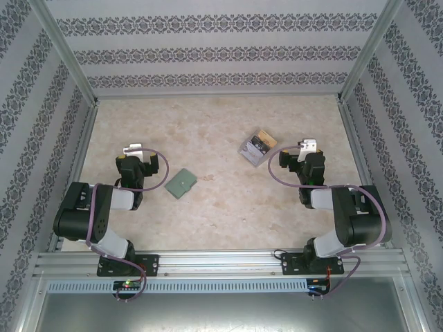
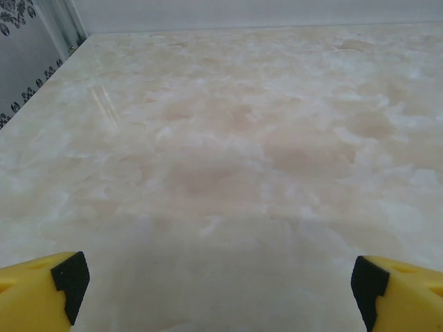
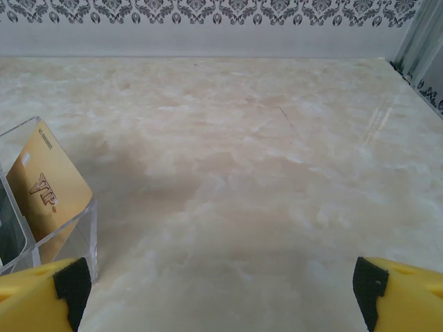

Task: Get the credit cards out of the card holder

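A pale marbled table (image 1: 221,124) is seen from above, with two arms bolted at its near edge. The nearest of the task's things is the wallet (image 1: 181,183), a small sage-green fold lying flat and shut, a little left of the table's middle. It lies askew, and its long axis seems to run from near-left to far-right. The wallet is just to the right of the left arm, on the near-right side of the left pincer (image 1: 133,149). That pincer points toward the far wall with its yellow-tipped fingers (image 2: 41,294) spread wide over bare table, holding nothing. Across the table the right pincer (image 1: 308,146) is also wide open and empty, and it is well apart from the wallet. Just to its left and slightly farther off stands a clear box (image 3: 76,238). It holds cards (image 1: 253,144), among them a tan card (image 3: 50,188) leaning upright with gold lettering. I cannot tell whether any card is inside the shut wallet. If the wallet is the next thing to handle, the left arm looks much the nearer. Its pincer would have to draw back toward the near edge and swing right. It would probably also need to turn at the wrist so the fingers meet the slanted wallet across its short side. The right pincer is better placed for the box.
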`<action>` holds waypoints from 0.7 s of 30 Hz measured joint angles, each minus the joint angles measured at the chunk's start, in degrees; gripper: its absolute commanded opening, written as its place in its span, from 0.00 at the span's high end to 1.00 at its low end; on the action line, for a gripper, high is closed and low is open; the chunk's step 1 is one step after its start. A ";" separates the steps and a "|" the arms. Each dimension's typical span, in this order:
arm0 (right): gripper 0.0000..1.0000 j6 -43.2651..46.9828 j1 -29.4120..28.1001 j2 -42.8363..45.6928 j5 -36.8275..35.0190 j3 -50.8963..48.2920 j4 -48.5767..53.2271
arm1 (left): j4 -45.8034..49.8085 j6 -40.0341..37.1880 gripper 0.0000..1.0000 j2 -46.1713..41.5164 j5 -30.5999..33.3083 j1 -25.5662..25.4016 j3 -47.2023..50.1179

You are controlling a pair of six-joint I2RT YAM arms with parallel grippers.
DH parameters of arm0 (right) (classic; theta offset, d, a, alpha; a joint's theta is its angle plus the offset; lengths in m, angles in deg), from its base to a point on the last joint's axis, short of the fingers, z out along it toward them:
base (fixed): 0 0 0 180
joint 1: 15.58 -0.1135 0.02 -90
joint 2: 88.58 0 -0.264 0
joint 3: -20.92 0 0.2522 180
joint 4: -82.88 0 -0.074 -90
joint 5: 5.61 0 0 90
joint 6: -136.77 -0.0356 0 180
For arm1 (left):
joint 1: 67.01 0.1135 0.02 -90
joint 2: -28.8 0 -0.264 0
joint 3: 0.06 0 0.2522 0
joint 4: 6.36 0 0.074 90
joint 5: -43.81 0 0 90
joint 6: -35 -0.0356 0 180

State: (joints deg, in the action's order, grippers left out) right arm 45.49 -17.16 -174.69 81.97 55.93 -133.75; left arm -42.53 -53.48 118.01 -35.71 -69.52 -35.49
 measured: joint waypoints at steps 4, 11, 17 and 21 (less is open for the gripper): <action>0.02 0.00 0.00 0.00 0.17 0.00 0.00 | 0.00 0.00 0.01 0.00 0.00 0.00 0.00; 0.02 -0.02 0.26 0.00 0.57 0.00 0.00 | 0.00 0.00 0.01 0.00 0.00 0.00 0.00; 0.02 -0.04 1.46 0.00 1.07 0.00 0.00 | -0.02 0.02 0.01 0.00 0.00 0.00 0.00; 0.02 -0.04 1.46 0.00 1.44 0.00 0.00 | -0.02 0.00 0.01 0.00 0.00 0.00 0.00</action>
State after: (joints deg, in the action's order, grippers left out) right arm 45.45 -15.70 -174.69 83.42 55.93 -133.75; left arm -42.55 -53.48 118.01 -35.71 -69.52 -35.49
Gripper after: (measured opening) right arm 0.982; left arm 0.994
